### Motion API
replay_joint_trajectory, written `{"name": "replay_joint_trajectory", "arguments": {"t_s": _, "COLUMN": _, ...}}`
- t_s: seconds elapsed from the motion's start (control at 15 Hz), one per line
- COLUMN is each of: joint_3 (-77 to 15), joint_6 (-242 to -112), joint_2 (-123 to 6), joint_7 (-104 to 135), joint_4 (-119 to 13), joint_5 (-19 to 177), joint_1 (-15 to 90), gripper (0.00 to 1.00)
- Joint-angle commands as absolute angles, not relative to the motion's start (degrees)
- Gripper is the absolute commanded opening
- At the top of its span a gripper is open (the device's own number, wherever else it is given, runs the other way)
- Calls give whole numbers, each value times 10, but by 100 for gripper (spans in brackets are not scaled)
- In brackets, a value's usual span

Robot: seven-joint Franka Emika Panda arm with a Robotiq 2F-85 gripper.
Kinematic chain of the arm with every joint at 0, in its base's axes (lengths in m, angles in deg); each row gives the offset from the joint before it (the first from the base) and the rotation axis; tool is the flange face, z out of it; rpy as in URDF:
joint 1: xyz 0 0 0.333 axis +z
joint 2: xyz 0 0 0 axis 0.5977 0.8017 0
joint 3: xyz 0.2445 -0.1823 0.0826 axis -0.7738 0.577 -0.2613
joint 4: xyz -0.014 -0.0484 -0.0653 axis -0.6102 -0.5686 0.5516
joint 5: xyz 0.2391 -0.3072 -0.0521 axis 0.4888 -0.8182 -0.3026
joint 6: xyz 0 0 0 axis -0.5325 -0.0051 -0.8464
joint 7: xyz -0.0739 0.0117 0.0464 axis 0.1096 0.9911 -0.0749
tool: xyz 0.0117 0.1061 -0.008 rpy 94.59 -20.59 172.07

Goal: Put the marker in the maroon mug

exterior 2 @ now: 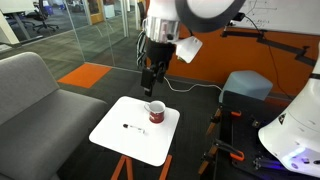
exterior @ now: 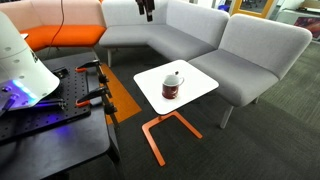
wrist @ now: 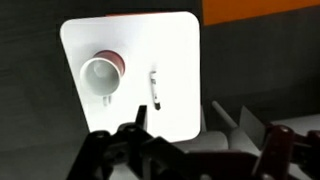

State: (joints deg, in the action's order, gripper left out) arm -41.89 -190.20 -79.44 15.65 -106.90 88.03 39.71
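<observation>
Fingers (wrist: pixel 125 150) stand wide apart at the bottom of my wrist view, dark on either side, with nothing between them. They are well above the white worktop (wrist: pixel 180 40) and hold nothing.

In an exterior view the arm (exterior 2: pixel 160 25) comes down from the top edge with its wrist turned straight down, and the fingers (exterior 2: pixel 150 80) hang over the far side of the worktop (exterior 2: pixel 110 135), above the maroon mug (exterior 2: pixel 156 112) and clear of it. From that angle I cannot tell how far apart they are; only the wrist view shows that.

The marker (wrist: pixel 154 88) lies flat on the worktop, beside the maroon mug (wrist: pixel 102 75) but not touching it. The mug stands upright, and from above I look straight into its white inside. The marker (exterior 2: pixel 131 126) also shows in an exterior view as a thin dark line on the sofa side of the mug.

In an exterior view only the tips of the fingers (exterior: pixel 147 8) reach in at the top edge, in front of the grey sofa (exterior: pixel 250 45). The maroon mug (exterior: pixel 173 88) sits near the middle of the worktop (exterior: pixel 200 85), which rests on an orange frame (exterior: pixel 160 130). I cannot make out the marker there.
</observation>
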Motion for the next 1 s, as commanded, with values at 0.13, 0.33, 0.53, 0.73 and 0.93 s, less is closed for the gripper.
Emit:
{"name": "replay_joint_trajectory", "arguments": {"t_s": 0.13, "joint_3": -399, "joint_6": -1889, "joint_2": -559, "joint_7": 149, "joint_4": -920, "joint_5": 853, "joint_1": 407, "gripper": 100}}
{"name": "replay_joint_trajectory", "arguments": {"t_s": 0.33, "joint_3": -386, "joint_6": -1898, "joint_2": -457, "joint_7": 173, "joint_4": -841, "joint_5": 836, "joint_1": 425, "gripper": 100}}
{"name": "replay_joint_trajectory", "arguments": {"t_s": 0.53, "joint_3": -369, "joint_6": -1892, "joint_2": -373, "joint_7": 196, "joint_4": -765, "joint_5": 831, "joint_1": 444, "gripper": 100}}
{"name": "replay_joint_trajectory", "arguments": {"t_s": 0.73, "joint_3": -359, "joint_6": -1887, "joint_2": -298, "joint_7": 196, "joint_4": -696, "joint_5": 835, "joint_1": 449, "gripper": 100}}
{"name": "replay_joint_trajectory", "arguments": {"t_s": 0.93, "joint_3": -350, "joint_6": -1874, "joint_2": -245, "joint_7": 189, "joint_4": -639, "joint_5": 836, "joint_1": 446, "gripper": 100}}
